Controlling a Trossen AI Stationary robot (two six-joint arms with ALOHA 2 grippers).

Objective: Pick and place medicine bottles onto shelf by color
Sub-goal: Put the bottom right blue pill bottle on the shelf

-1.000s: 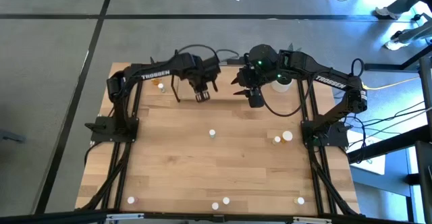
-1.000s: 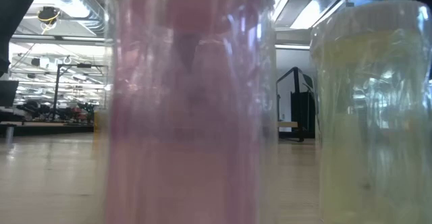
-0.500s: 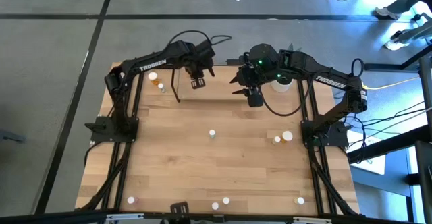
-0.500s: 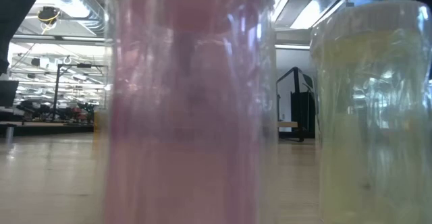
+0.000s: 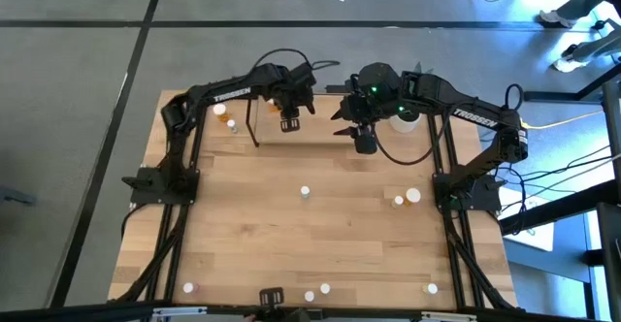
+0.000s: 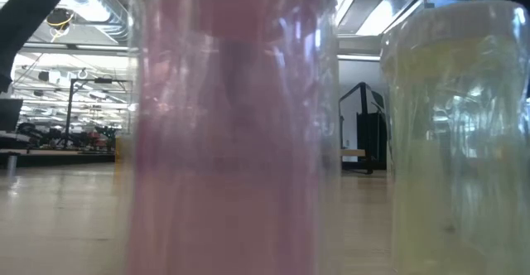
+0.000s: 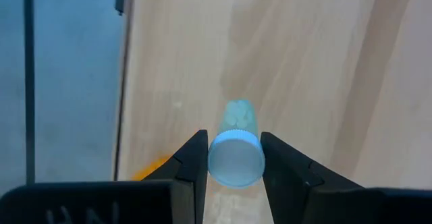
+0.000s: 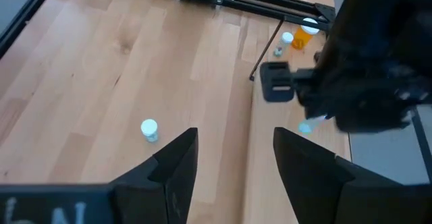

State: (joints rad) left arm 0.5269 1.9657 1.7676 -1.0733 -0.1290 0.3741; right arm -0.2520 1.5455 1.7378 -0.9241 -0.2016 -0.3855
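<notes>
Seen from above, a light wooden tabletop (image 5: 320,235) carries two dark robot arms that reach toward its far edge. The left end effector (image 5: 289,123) hangs over the far side of the tabletop, by the shelf (image 5: 291,133), a low light board with a thin black upright loop at its end. In the left wrist view, the left end effector (image 7: 234,158) has its two dark fingers (image 7: 192,163) pressed against the sides of a small pale green medicine bottle (image 7: 235,148) with a white cap, holding it above light wood.

The right end effector (image 5: 364,138) hovers just beside it, over the same far strip of the tabletop, with a white pot (image 5: 406,120) close behind that arm. In the right wrist view its fingers (image 8: 177,158) stand apart with nothing between them, and the left arm shows ahead.

Other small white-capped bottles lie scattered: an orange one (image 5: 231,125) near the far left corner, one (image 5: 305,192) near the middle, two (image 5: 398,201) on the right, and several along the near edge (image 5: 324,288). The low view is filled by a pink bottle (image 6: 232,142) and a whitish bottle (image 6: 455,142) standing right against the camera.
</notes>
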